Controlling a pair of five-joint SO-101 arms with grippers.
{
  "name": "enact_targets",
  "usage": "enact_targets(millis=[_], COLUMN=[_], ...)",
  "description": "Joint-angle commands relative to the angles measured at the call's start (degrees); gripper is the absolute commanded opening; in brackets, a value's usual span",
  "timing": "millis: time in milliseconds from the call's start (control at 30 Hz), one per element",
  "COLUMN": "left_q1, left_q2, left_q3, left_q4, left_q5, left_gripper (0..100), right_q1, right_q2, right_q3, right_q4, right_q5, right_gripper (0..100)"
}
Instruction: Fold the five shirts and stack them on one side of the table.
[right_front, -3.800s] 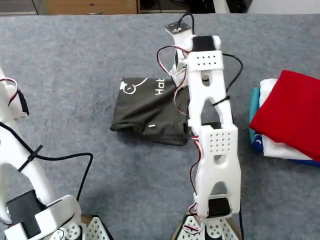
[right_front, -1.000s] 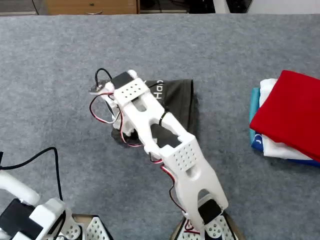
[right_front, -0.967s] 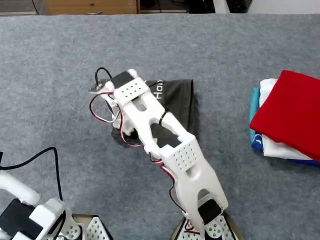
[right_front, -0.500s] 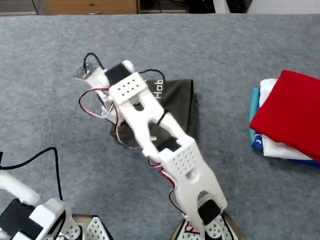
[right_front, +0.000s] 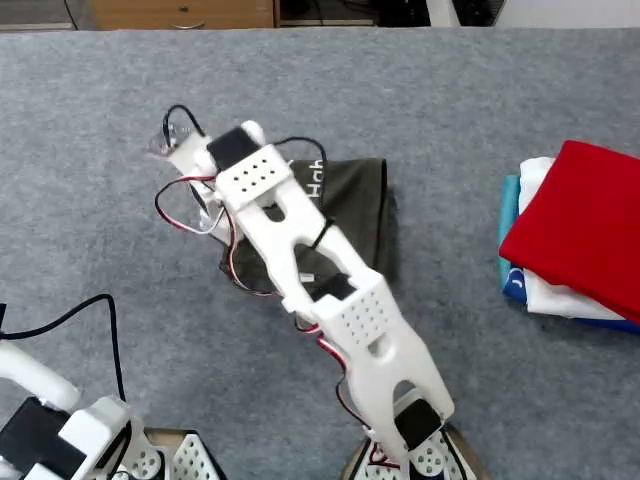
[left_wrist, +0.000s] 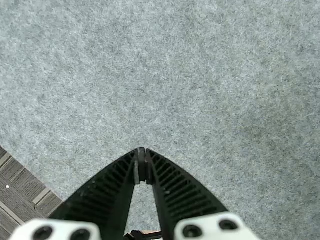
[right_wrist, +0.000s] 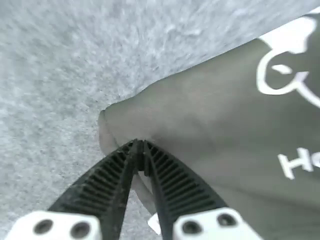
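Shirt-folding rig at work: dark olive folded shirt with white print (right_front: 355, 205) lies mid grey felt tabletop (right_front: 480, 110). White right arm (right_front: 300, 250) stretches diagonally across it. Right jaws clenched tip to tip at shirt's folded corner, on side away from stack; cannot tell whether cloth is pinched. Left jaws clenched on nothing above bare felt near tabletop edge. Red folded shirt (right_front: 585, 225) tops stack of white folded shirt (right_front: 545, 290) and blue folded shirt (right_front: 510, 215) at right edge.
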Motion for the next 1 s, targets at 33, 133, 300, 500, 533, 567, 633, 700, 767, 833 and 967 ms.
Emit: enact_targets(millis=[33, 133, 300, 500, 533, 567, 633, 700, 767, 833, 967], left_q1=[-0.26, -0.53, -0.70, -0.62, -0.53, -0.35, -0.18, 0.44, 1.41, 2.20, 5.01], left_q2=[-1.89, -1.89, -1.89, -1.89, -1.89, -1.89, -1.89, -1.45, -1.36, -1.36, -1.36], left_q3=[-2.81, -2.81, -2.90, -2.81, -2.81, -2.81, -2.81, -2.81, -2.64, -2.73, -2.81], left_q4=[-0.79, -0.79, -0.79, -0.70, -0.70, -0.70, -0.70, -0.70, -0.70, -0.70, -0.70], left_q5=[-0.26, -0.26, -0.26, -5.01, -5.36, -5.54, -6.24, -6.68, -6.68, -6.68, -6.68], left_gripper=[2, 2, 2, 2, 2, 2, 2, 2, 2, 2, 2], right_q1=[2.33, 4.18, 8.22, 14.37, 15.08, 15.60, 15.96, 15.96, 15.78, 15.69, 16.13], right_q2=[-11.38, -17.01, -26.77, -27.82, -27.38, -26.95, -26.07, -24.75, -23.25, -21.05, -15.34], right_q3=[3.82, 12.70, 26.33, 33.10, 33.01, 33.01, 33.10, 33.01, 32.84, 31.96, 28.00], right_q4=[1.32, 1.32, 1.23, 0.88, 0.44, -0.26, -1.05, -1.14, -1.14, -1.14, -2.37], right_q5=[0.44, 0.18, -0.35, -6.68, -6.86, -6.95, -9.05, -13.01, -18.11, -23.12, -32.09], right_gripper=[0.2, 0.2, 0.4, 0.9, 2.4, 5.1, 12.5, 20.4, 27.7, 34.1, 42.2])
